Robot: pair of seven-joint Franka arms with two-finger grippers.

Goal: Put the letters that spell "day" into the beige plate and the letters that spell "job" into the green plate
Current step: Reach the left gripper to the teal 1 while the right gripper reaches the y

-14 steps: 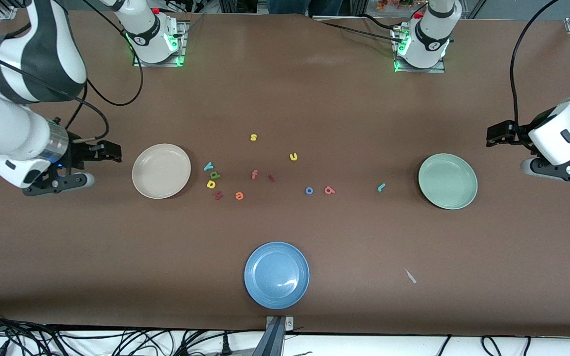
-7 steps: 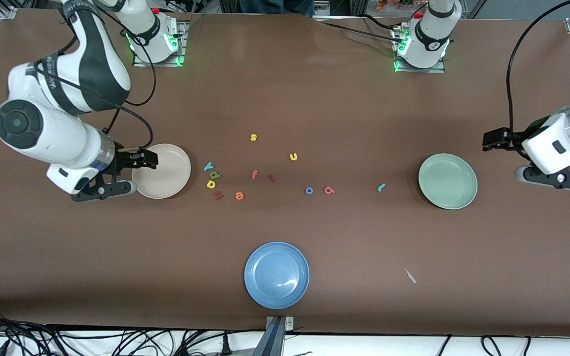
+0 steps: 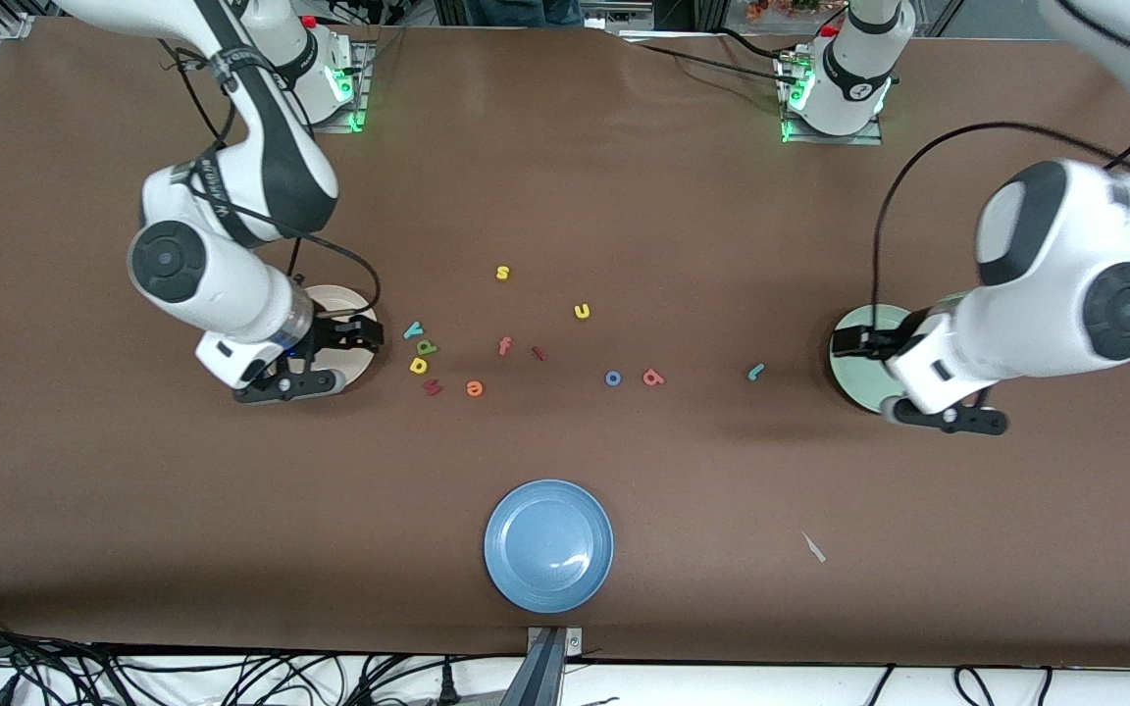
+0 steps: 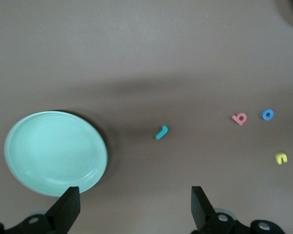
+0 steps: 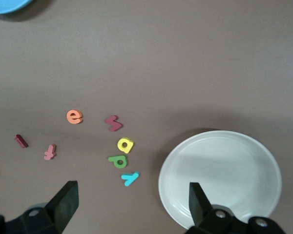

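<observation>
While the right gripper (image 3: 354, 338) hangs with fingers spread over the beige plate (image 3: 354, 299), the teal "y" (image 3: 413, 329), green "d" (image 3: 426, 347) and yellow "a" (image 3: 418, 366) lie clustered on the table just beside that plate. Toward the left arm's end lie the blue "o" (image 3: 613, 378), the salmon "b" (image 3: 653, 377) touching neither, and the teal "j" (image 3: 755, 371) near the green plate (image 3: 854, 328). Over that plate's edge the left gripper (image 3: 854, 343) hangs, likewise spread and empty.

A blue plate (image 3: 548, 545) sits at lower centre; yellow "s" (image 3: 502, 273) and "u" (image 3: 582, 311), orange "e" (image 3: 474, 388), pink "f" (image 3: 504, 345) lie mid-frame.
</observation>
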